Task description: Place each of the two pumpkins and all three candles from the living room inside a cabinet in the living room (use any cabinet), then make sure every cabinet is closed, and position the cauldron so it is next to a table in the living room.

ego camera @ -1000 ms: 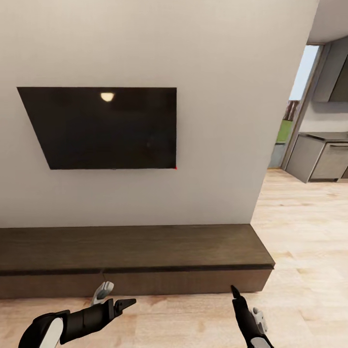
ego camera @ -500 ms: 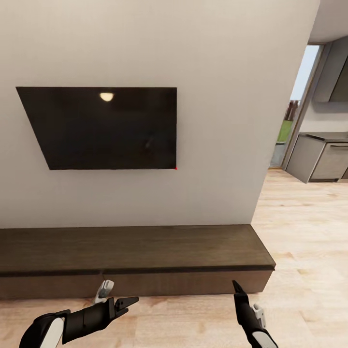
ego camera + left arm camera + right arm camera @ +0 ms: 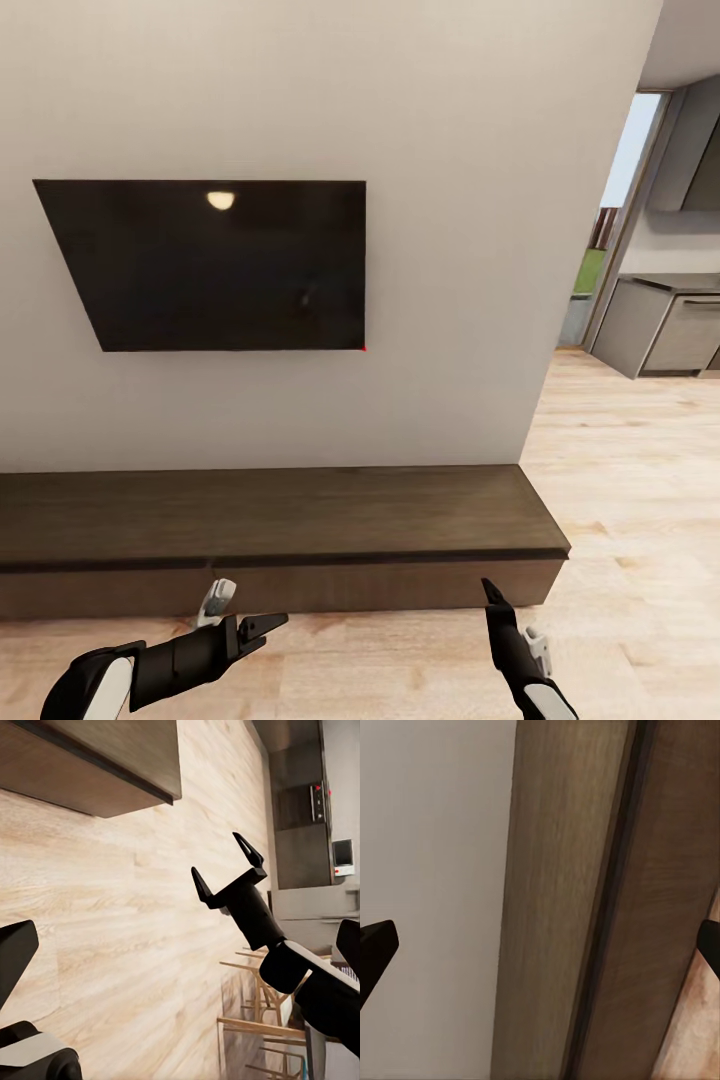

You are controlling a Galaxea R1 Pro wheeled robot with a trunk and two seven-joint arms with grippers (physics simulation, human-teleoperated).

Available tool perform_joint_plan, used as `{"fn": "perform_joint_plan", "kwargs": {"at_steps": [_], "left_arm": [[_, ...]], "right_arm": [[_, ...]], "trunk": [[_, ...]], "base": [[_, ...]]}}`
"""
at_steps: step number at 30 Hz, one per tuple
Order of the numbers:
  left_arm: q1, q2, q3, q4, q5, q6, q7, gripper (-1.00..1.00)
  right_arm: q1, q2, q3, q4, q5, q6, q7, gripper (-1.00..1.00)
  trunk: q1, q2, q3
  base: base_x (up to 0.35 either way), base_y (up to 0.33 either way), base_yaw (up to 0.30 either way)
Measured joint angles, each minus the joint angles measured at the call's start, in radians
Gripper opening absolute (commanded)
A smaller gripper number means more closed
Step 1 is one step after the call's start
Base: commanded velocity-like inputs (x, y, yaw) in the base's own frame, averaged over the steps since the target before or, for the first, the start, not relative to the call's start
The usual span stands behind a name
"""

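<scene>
**Ana:** While the robot stands in front of the cabinet (image 3: 280, 520), what are the grippers doing?

**Ben:** Nearest us, both hang low over the wooden floor (image 3: 630, 480) on the near side of the cabinet. The left gripper (image 3: 262, 630) points sideways along the cabinet's front with its fingers parted and nothing between them. The right gripper (image 3: 490, 596) points at the cabinet's front near its right end. In the left wrist view the right gripper (image 3: 225, 870) shows two prongs spread wide, empty.

**Ana:** And the cabinet itself?

**Ben:** Long, low, dark brown, flush against the wall (image 3: 450, 250). Its flat fronts look shut, with a thin seam under the top slab. The right wrist view looks straight at that seam, the cabinet (image 3: 585, 900) close ahead.

**Ana:** So the step in hand?

**Ben:** I judge it to be opening a drawer, since nothing is carried. With no handles, a fingertip should catch the seam under the top and pull squarely outward, away from the wall. Pulling at an angle could make the finger slip off.

**Ana:** Beyond the cabinet?

**Ben:** Above it, a dark TV (image 3: 210, 265) on the wall. Past its right end, grey kitchen units (image 3: 665, 325) across the open floor.
</scene>
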Motion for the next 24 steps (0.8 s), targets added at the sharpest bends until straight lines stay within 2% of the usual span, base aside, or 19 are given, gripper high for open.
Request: {"fn": "perform_joint_plan", "kwargs": {"at_steps": [5,15,24], "left_arm": [[0.000,0.000,0.000,0.000,0.000,0.000,0.000,1.00],[0.000,-0.002,-0.002,0.001,0.000,0.000,0.000,1.00],[0.000,-0.022,-0.006,0.002,-0.002,0.000,0.003,1.00]], "right_arm": [[-0.001,0.000,0.001,0.000,0.003,-0.002,0.000,1.00],[-0.001,0.000,0.001,0.000,0.009,-0.004,0.006,1.00],[0.000,-0.001,0.004,0.000,0.012,-0.009,0.012,1.00]], "trunk": [[0.000,0.000,0.000],[0.038,-0.070,-0.031],[0.073,-0.133,-0.060]], "base": [[0.000,0.000,0.000],[0.000,0.000,0.000],[0.000,0.000,0.000]]}}
